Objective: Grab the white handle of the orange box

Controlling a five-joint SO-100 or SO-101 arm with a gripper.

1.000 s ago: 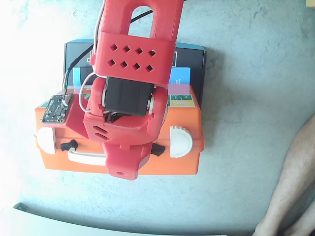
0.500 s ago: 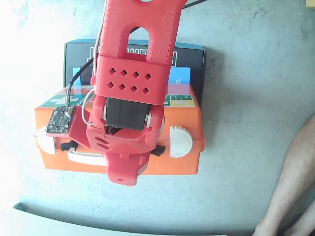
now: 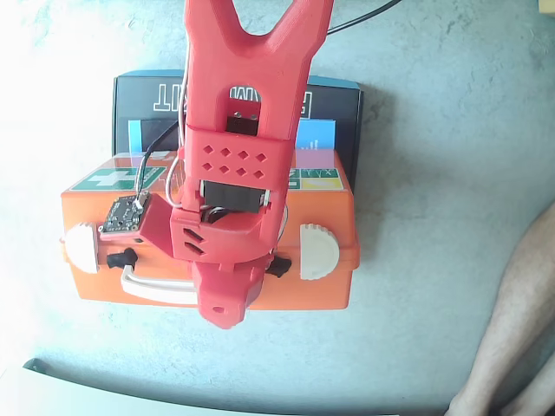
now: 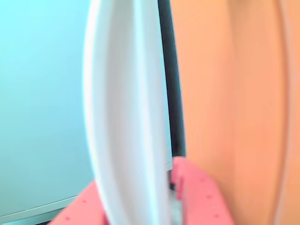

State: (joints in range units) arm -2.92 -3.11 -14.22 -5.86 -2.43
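Observation:
The orange box (image 3: 325,290) lies on a black box with a green-cross label on top. Its white handle (image 3: 152,288) runs along the near side between two black hinges. My red gripper (image 3: 227,299) reaches down over the middle of the handle and hides that part. In the wrist view the white handle (image 4: 126,93) fills the middle of the frame, very close. It passes between my pink fingers (image 4: 197,197), which are open around it at the bottom edge. The orange box wall (image 4: 225,93) is just to the right.
The black box (image 3: 340,104) sticks out behind the orange one. Two white round latches (image 3: 317,251) (image 3: 82,247) sit on the box's near side. A person's bare leg (image 3: 520,321) is at the right edge. A black cable (image 3: 364,17) runs off at the top.

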